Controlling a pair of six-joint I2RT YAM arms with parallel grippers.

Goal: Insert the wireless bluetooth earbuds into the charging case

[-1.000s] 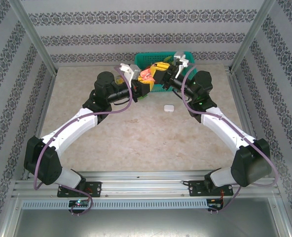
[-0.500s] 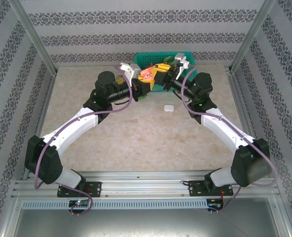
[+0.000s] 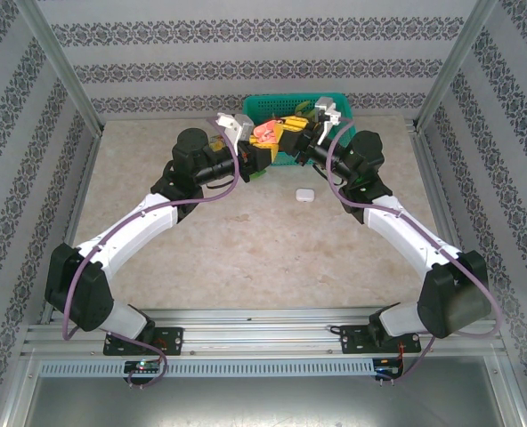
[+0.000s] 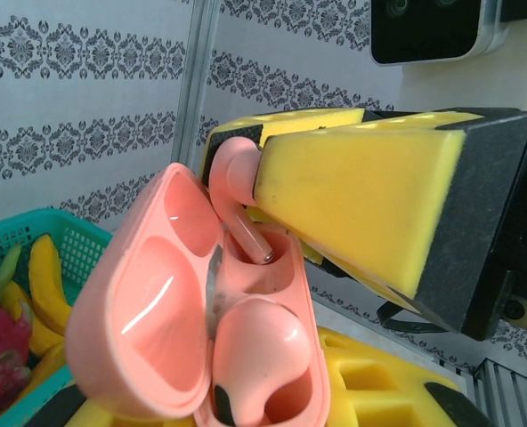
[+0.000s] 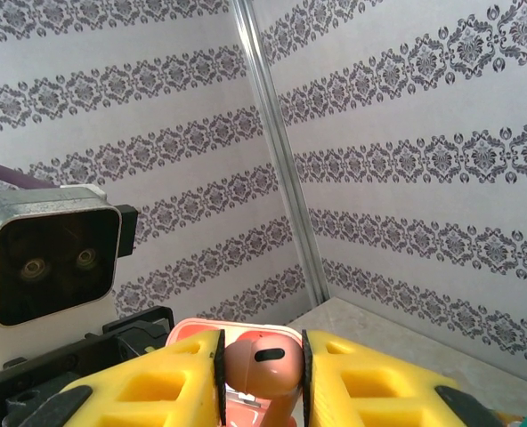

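Right tool (image 5: 261,378): yellow pads closed narrow on a pink earbud (image 4: 234,173), a glossy rounded head with a short stem.
Left tool (image 3: 263,148): clamped on the pink charging case (image 4: 170,311), lid hinged open toward the left in the left wrist view.
Held earbud sits tilted above the far socket, its stem tip inside the socket mouth and its head clear of the rim.
Second pink earbud (image 4: 255,356) is seated in the near socket.
Both tools meet raised above the back of the bench (image 3: 246,240), just in front of the green basket (image 3: 262,106).
White case (image 3: 304,195) lies alone on the bench, well apart from the tools.
Open bench lies on all near sides; walls and frame posts stand close behind.
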